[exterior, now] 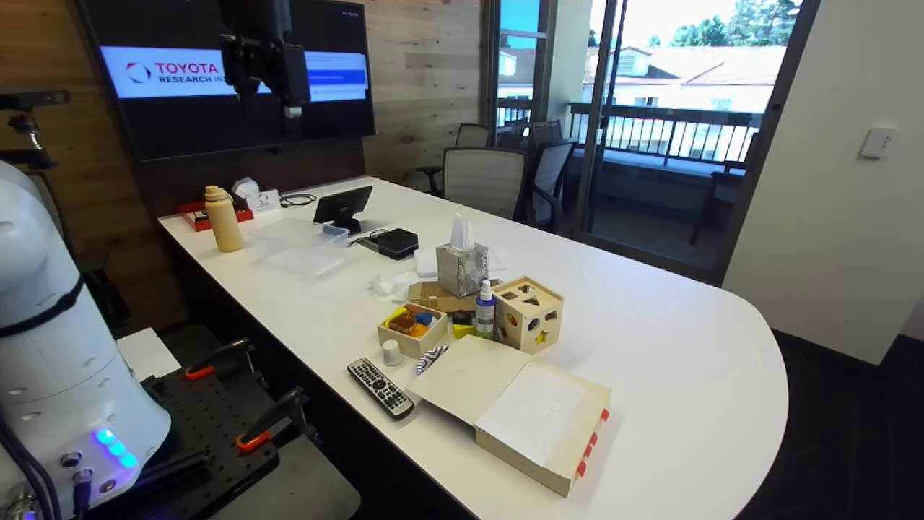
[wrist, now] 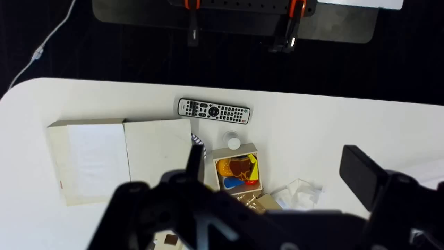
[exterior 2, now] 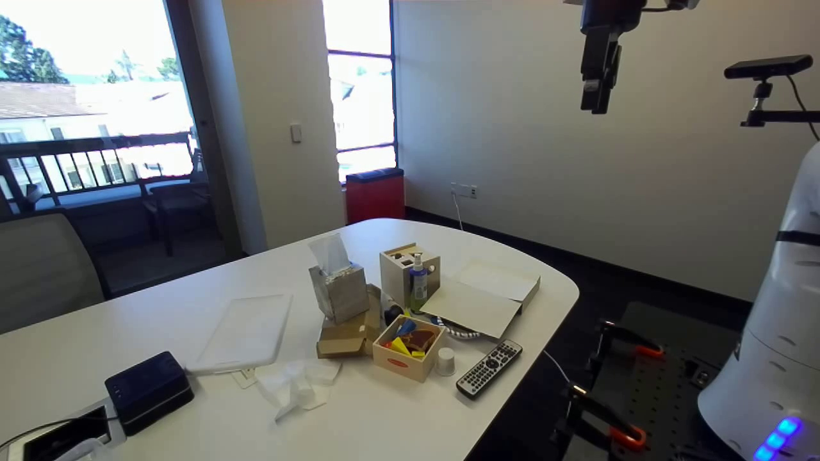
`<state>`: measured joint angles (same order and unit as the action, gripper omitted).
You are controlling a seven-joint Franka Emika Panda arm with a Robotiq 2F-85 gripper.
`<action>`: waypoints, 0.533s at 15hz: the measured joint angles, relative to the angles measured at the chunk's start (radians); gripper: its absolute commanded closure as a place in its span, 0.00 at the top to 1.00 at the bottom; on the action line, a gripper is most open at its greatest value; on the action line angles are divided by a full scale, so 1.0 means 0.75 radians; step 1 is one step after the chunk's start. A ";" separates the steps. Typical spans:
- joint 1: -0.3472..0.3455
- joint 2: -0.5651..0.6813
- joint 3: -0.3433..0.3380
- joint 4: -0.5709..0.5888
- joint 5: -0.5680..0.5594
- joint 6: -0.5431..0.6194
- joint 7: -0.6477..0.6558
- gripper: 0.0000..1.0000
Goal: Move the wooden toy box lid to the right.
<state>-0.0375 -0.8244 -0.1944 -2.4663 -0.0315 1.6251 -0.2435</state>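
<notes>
The wooden toy box is a pale wooden cube with dark cut-out holes, standing upright on the table. It also shows in an exterior view. Its lid, a thin square panel with holes, lies on top of the cube; the lid also shows in an exterior view. In the wrist view only a corner of the toy box shows at the bottom, mostly hidden behind the gripper. My gripper is open and empty, high above the table and apart from the box, in both exterior views.
A spray bottle and a tissue box stand close beside the toy box. An open white box lies in front. A small wooden tray of toys, a white cup and a remote are near the table edge.
</notes>
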 measured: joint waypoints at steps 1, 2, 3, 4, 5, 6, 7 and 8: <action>0.012 0.039 -0.008 0.015 0.005 0.039 -0.024 1.00; 0.029 0.095 -0.019 0.036 0.014 0.082 -0.053 1.00; 0.050 0.165 -0.033 0.063 0.023 0.129 -0.086 1.00; 0.079 0.241 -0.052 0.095 0.029 0.170 -0.120 1.00; 0.113 0.322 -0.075 0.134 0.037 0.198 -0.153 1.00; 0.145 0.406 -0.100 0.179 0.050 0.223 -0.188 1.00; 0.174 0.492 -0.126 0.231 0.065 0.245 -0.225 1.00; 0.196 0.579 -0.151 0.288 0.084 0.266 -0.263 1.00</action>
<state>0.1098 -0.3903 -0.3079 -2.2503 0.0316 1.8244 -0.4404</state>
